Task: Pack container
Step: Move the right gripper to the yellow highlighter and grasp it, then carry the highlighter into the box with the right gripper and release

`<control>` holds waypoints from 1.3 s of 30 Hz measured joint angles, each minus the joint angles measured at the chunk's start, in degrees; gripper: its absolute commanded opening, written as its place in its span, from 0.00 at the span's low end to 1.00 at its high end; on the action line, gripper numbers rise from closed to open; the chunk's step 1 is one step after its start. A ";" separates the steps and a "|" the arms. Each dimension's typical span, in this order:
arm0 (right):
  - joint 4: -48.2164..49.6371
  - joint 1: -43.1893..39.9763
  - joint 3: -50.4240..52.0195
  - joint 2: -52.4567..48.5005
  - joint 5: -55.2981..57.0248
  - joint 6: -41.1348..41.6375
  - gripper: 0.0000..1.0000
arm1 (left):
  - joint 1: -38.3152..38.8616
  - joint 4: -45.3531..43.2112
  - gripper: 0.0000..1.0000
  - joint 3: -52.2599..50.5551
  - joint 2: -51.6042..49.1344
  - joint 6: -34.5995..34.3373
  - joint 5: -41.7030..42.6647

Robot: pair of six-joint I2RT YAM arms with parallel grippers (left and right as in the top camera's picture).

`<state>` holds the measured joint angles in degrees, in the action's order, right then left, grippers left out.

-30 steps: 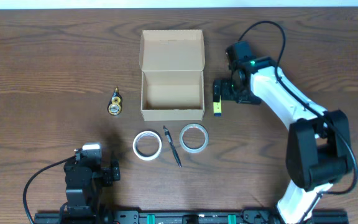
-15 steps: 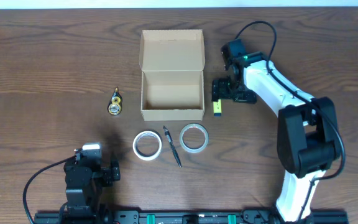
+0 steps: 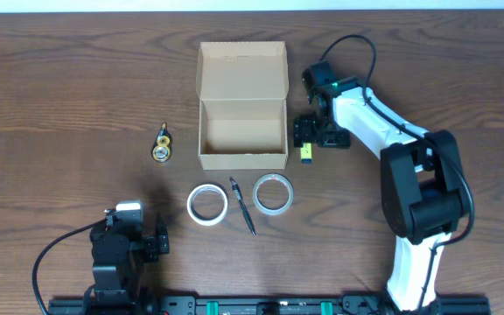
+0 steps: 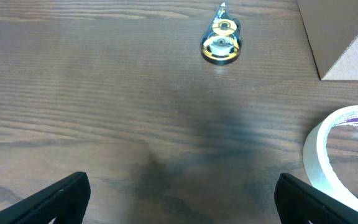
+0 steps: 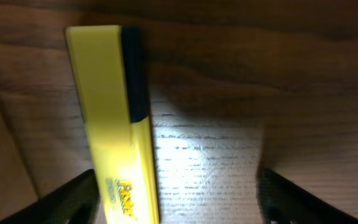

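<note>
Container: open, flap lid folded back, interior empty, standing close alongside the right gripper.

Directly beneath that gripper a yellow-and-black marker lies flat on the table. Its length runs along the gap between the jaws, but it sits nearer one finger than the other. The jaws are spread wide and hold nothing.

Recommended: shift sideways until the marker is midway between the fingers, then close across its narrow width near mid-length. A lopsided grip would likely swing it.

Left gripper: well away, also wide open and empty.
</note>
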<state>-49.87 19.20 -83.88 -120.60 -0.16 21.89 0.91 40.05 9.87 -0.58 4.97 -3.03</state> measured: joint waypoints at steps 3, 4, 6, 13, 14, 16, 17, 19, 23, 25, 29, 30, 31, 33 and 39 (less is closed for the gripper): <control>0.04 0.00 -0.09 -0.07 -0.07 0.00 0.42 | 0.00 0.00 0.95 0.00 0.00 0.00 0.00; 0.20 0.00 -0.09 -0.09 -0.07 0.26 0.34 | 0.00 0.00 0.95 0.00 0.00 0.00 0.00; 0.22 0.00 -0.09 -0.11 -0.04 -0.07 0.17 | 0.00 0.02 0.95 0.00 0.00 0.00 0.00; -4.85 0.00 -1.81 -0.26 1.18 0.04 0.01 | 0.00 0.02 0.95 0.00 0.00 0.00 0.00; -6.86 0.00 -2.95 -0.35 1.79 0.04 0.01 | 0.00 0.02 0.95 0.00 0.00 0.00 0.00; -10.82 0.00 -7.19 -0.42 3.82 0.02 0.01 | 0.00 0.00 0.95 0.00 0.00 0.00 0.00; -12.92 0.02 -8.96 -0.44 4.48 -0.04 0.01 | 0.00 0.00 0.96 0.00 0.00 0.00 0.00; -16.28 0.24 -12.98 -0.39 5.62 -0.46 0.02 | 0.00 0.00 0.95 0.00 0.00 0.00 0.00; -21.24 2.23 -19.26 0.28 6.60 -2.16 0.01 | 0.00 0.00 0.95 0.00 0.00 0.00 0.00; -22.56 4.55 -24.04 0.39 6.93 -3.91 0.01 | 0.00 0.02 0.95 0.00 0.00 0.00 0.00; -21.94 10.03 -30.51 0.72 7.74 -6.16 0.02 | 0.00 0.00 0.95 0.00 0.00 0.00 0.00; -21.00 11.28 -31.56 0.76 7.89 -6.71 0.03 | 0.00 0.00 0.95 0.00 0.00 0.00 0.00; -19.41 12.87 -32.59 0.76 7.96 -7.58 0.03 | 0.00 0.00 0.95 0.00 0.00 0.00 0.00; -16.81 14.71 -33.05 0.79 8.02 -8.63 0.03 | 0.00 0.00 0.95 0.00 0.00 0.00 0.00; -13.22 15.65 -33.07 0.79 8.17 -10.01 0.02 | 0.00 0.00 0.96 0.00 0.00 0.00 0.00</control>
<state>-63.09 34.85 -116.95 -119.81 8.01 11.88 0.91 40.05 9.87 -0.58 4.97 -3.03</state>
